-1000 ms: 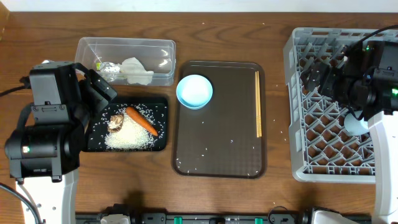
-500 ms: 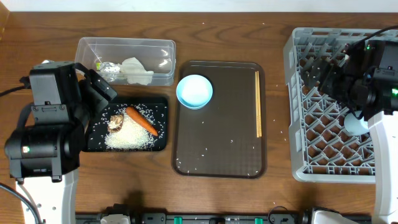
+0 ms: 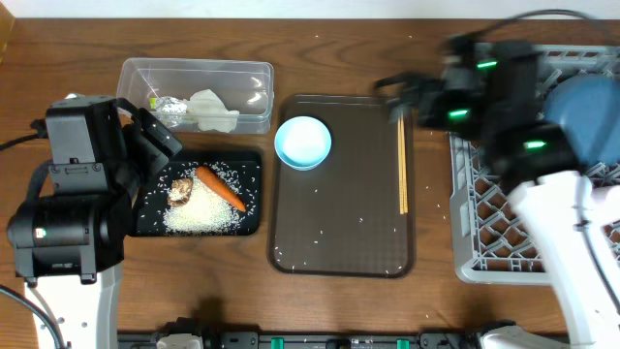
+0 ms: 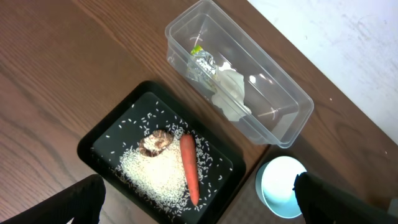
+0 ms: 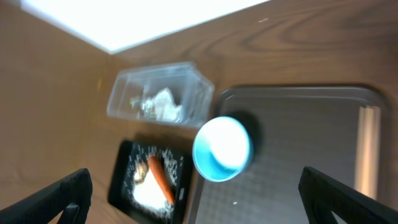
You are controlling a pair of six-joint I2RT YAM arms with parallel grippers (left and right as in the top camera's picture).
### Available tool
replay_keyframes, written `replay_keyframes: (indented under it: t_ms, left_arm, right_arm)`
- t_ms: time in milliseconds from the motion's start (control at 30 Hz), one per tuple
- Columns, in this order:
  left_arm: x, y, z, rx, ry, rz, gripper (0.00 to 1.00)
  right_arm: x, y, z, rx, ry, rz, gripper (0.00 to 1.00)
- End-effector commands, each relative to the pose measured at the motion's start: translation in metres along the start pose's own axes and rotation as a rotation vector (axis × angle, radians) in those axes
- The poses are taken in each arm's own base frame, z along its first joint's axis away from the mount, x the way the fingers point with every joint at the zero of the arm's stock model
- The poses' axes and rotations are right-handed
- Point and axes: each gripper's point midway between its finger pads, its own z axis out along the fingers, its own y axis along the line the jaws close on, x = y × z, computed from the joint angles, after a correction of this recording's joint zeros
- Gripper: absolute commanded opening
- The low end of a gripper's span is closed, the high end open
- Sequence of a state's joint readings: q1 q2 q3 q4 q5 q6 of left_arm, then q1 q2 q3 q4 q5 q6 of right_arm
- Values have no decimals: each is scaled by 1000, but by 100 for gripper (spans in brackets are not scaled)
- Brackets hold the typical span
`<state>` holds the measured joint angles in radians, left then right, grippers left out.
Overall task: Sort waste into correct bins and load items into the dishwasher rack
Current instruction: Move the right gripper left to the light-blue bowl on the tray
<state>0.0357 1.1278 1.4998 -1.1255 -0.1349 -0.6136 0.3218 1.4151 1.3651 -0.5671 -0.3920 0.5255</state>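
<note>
The black tray (image 3: 143,204) holds white rice (image 3: 201,215), an orange carrot (image 3: 221,187) and a brown lump (image 3: 180,190). The clear tub (image 3: 136,73) holds a wrapper (image 3: 172,107) and crumpled white paper (image 3: 211,109). A light-blue cup (image 3: 303,142) and chopsticks (image 3: 403,165) lie on the brown tray (image 3: 339,233). A blue plate (image 3: 586,116) stands in the grey rack (image 3: 484,223). My left gripper (image 4: 199,205) is open and empty above the black tray's edge. My right gripper (image 5: 199,199), open and empty, hovers blurred over the brown tray's far right corner (image 3: 399,97). Bowl is hidden and pinkish cup partly hidden.
Loose rice grains are scattered on the brown tray and on the table by the rack. The left arm's body (image 3: 73,208) covers the table's left side. The right arm (image 3: 542,194) crosses over the rack's left part.
My right arm has swung left from over the rack to the brown tray's far right corner, uncovering the blue plate in the rack. My left arm has not moved.
</note>
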Motion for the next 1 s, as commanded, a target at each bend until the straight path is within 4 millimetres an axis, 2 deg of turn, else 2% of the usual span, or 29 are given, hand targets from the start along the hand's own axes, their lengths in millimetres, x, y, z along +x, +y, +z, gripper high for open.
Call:
replay_keyframes:
  t_ms: [0, 133, 200, 267, 467, 600, 767, 867, 967]
  left_arm:
    - [-1, 2, 0, -14, -6, 0, 98]
    - [-1, 2, 0, -14, -6, 0, 98]
    - [-1, 2, 0, -14, -6, 0, 98]
    - [-1, 2, 0, -14, -6, 0, 98]
    - [-1, 2, 0, -14, -6, 0, 98]
    - [-1, 2, 0, -14, -6, 0, 98]
    - [-1, 2, 0, -14, -6, 0, 98]
    - [-1, 2, 0, -14, -6, 0, 98]
    - [-1, 2, 0, -14, -6, 0, 98]
  right_arm:
    - [14, 8, 30, 189, -56, -139, 99]
    - [22, 26, 48, 285, -135, -238, 99]
    - [28, 45, 64, 232, -125, -388, 99]
    - [40, 50, 86, 221, -89, -532, 99]
    - [77, 9, 150, 283, 61, -666, 99]
    - [101, 0, 182, 221, 135, -719, 99]
    - [131, -12, 208, 173, 220, -739, 99]
    - [151, -18, 218, 140, 282, -754, 99]
    - [162, -20, 223, 120, 311, -768, 99]
